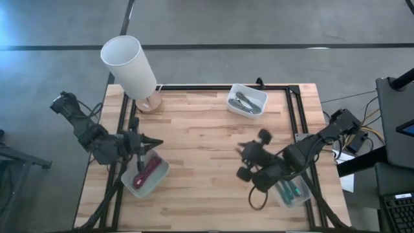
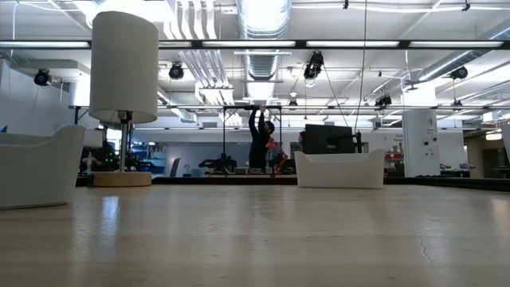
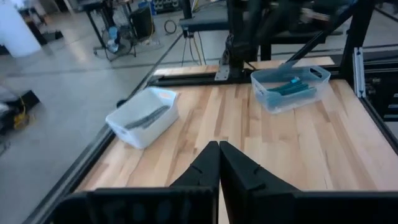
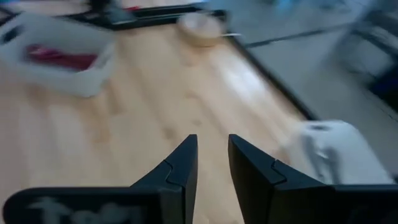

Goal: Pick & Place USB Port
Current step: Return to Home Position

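Above the wooden table [image 1: 207, 139] and beside a white lamp [image 1: 129, 63], the left gripper [image 3: 219, 144] is hanging pinched together and empty, while the right gripper [image 4: 211, 140] is hovering with its fingers slightly parted. A red cable [image 1: 149, 169] is lying in the gray bin [image 1: 129, 184], and blue cables [image 3: 291, 87] are lying in the transparent bin [image 3: 283, 103].

The bench [image 1: 207, 139] is pale planked wood, smooth with a soft sheen. Its frame [image 1: 194, 87] looks like black matt metal. Lower right, the bin [image 1: 305, 195] is clear plastic; the lamp shade [image 1: 129, 61], upper left, is matt white.
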